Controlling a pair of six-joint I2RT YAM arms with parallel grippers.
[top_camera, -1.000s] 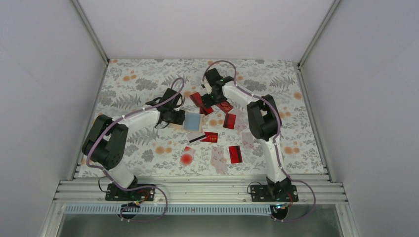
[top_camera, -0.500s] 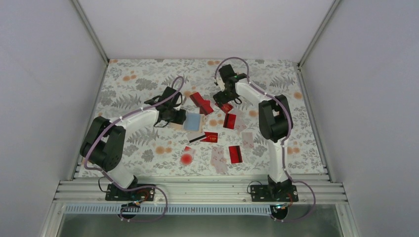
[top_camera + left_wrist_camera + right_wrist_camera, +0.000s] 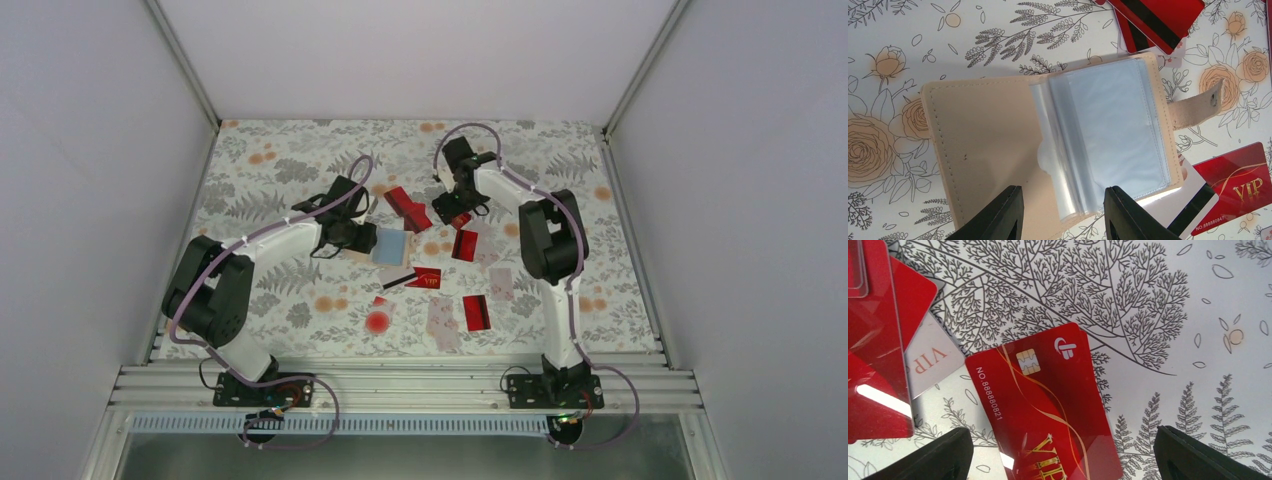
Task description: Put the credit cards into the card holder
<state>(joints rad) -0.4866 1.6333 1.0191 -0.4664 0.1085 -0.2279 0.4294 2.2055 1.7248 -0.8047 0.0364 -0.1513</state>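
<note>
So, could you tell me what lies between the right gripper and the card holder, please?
Overlapping red cards lie flat there; the top view shows them.

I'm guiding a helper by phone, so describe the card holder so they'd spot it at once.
On the flowered table, look left of centre, at the left gripper. The card holder lies open there: tan cover, pale blue inside. Unlike the flat cards nearby, it has clear plastic sleeves.
</note>
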